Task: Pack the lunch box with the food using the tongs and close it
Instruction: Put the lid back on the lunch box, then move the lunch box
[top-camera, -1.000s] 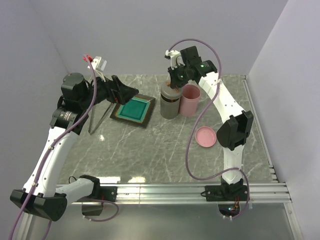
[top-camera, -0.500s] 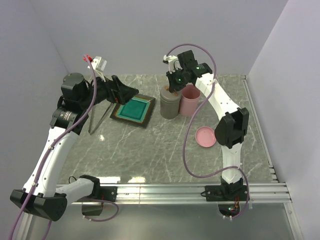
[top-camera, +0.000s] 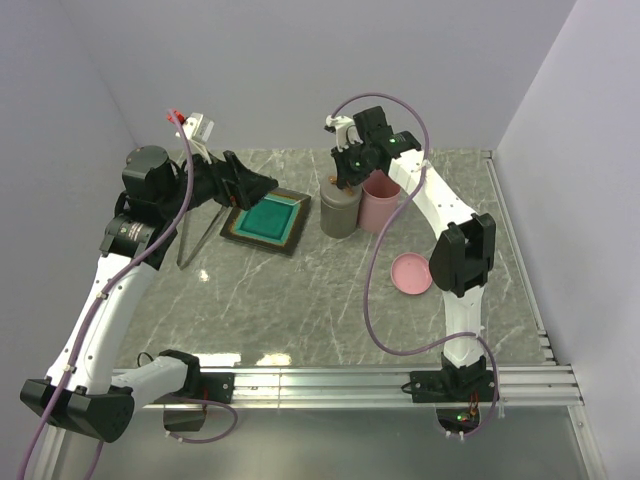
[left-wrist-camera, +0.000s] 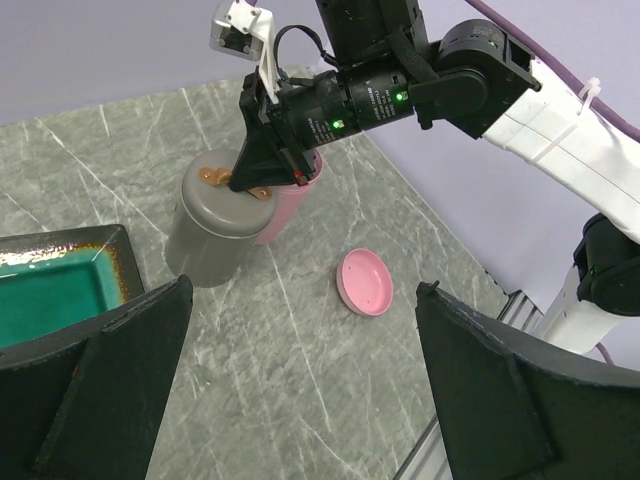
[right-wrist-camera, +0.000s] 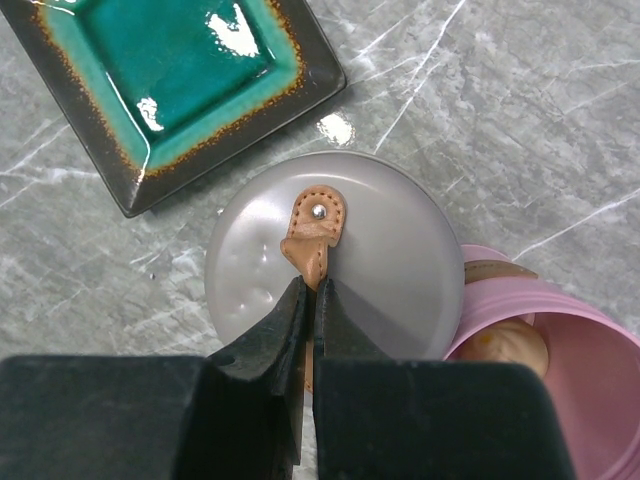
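The lunch box stands as two round tubs at the back. The grey tub (top-camera: 340, 212) carries a domed grey lid (right-wrist-camera: 400, 260) with a tan leather strap (right-wrist-camera: 316, 232). My right gripper (right-wrist-camera: 312, 288) hovers above it, shut on that strap. The pink tub (right-wrist-camera: 585, 350) beside it is uncovered, and one pale ball of food (right-wrist-camera: 505, 345) shows inside. The tongs (top-camera: 193, 235) lie on the table left of the plate. My left gripper (left-wrist-camera: 303, 300) hangs open in the air with nothing between its fingers, pointing toward the tubs.
The square dark plate with a teal centre (top-camera: 263, 222) sits bare, left of the grey tub. A pink lid (top-camera: 411, 273) lies upturned on the marble toward the right. An aluminium rail runs along the near edge.
My right gripper has shifted down over the grey tub, still shut. The left arm has not moved.
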